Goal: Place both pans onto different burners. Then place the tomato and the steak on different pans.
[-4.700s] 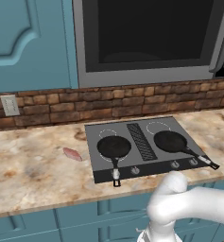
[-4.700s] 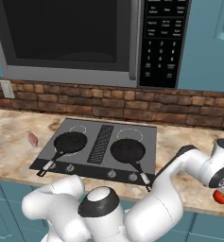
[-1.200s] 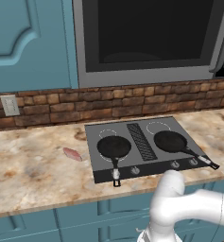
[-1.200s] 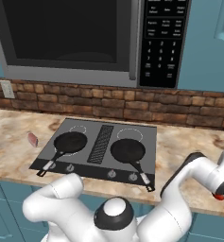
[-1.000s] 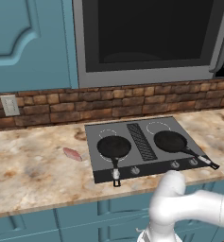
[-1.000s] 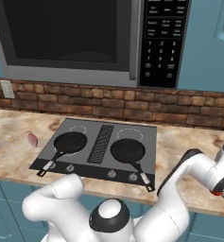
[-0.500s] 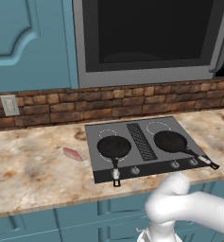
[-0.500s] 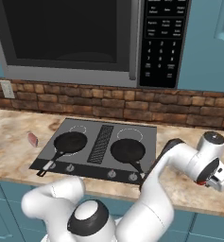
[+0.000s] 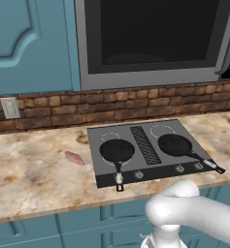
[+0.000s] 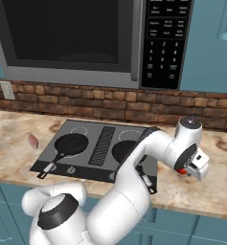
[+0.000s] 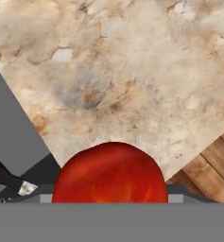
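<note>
Two black pans sit on the front burners of the cooktop (image 9: 103,169): the left pan (image 9: 117,150) (image 10: 71,142) and the right pan (image 9: 175,144), which my arm partly hides in the right base view (image 10: 120,151). The rear burners (image 9: 161,130) (image 10: 79,130) are bare white rings. The steak (image 9: 73,157) (image 10: 33,140) lies on the counter left of the cooktop. My gripper (image 10: 186,171) hangs above the counter right of the cooktop, shut on the red tomato (image 10: 181,170) (image 11: 111,172). The tomato sits between the fingertips in the hand view.
A microwave (image 10: 86,38) hangs over the cooktop, against a brick backsplash (image 9: 48,109) with a wall outlet (image 9: 10,107). Knobs (image 9: 138,174) line the cooktop's front edge. The hand view shows the counter's edge and wooden floor (image 11: 212,163) beyond it.
My arm has swung, carrying the hand and the tomato up and left, closer to the cooktop's right edge. Pans and steak have not moved.
</note>
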You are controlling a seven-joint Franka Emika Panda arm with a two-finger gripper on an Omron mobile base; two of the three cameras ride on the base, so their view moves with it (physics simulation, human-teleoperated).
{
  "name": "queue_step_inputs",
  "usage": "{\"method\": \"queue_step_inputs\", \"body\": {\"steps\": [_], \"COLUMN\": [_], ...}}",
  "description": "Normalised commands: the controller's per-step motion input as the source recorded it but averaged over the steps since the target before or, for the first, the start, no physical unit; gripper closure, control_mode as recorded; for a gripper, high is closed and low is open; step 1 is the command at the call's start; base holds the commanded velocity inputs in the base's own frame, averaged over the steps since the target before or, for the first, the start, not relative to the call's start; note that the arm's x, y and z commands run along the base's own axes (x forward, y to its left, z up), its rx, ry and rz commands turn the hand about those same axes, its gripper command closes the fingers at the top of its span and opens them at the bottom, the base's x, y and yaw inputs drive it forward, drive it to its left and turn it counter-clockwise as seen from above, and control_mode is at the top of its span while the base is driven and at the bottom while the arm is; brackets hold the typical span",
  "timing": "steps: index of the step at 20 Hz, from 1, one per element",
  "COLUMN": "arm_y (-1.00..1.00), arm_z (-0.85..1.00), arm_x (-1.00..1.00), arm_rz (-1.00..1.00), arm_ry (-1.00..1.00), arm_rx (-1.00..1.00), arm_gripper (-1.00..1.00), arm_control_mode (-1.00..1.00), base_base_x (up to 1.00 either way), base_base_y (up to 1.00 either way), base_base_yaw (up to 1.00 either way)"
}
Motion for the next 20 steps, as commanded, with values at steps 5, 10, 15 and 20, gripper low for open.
{"method": "queue_step_inputs", "body": {"steps": [5,10,15,20], "arm_y": [0.57,0.63,0.69,0.60], "arm_z": [0.38,0.29,0.05,0.00], "arm_x": [0.00,0.00,-0.01,-0.01], "arm_rz": [0.00,0.00,0.00,0.00], "arm_ry": [0.00,0.00,0.00,0.00], "arm_rx": [0.00,0.00,-0.05,-0.01], "arm_gripper": [1.00,1.00,1.00,1.00], "arm_control_mode": [-1.00,-1.00,-1.00,-1.00], "base_base_x": [0.00,0.00,0.00,0.00], "base_base_y": [0.00,0.00,0.00,0.00], "base_base_yaw": [0.00,0.00,0.00,0.00]}}
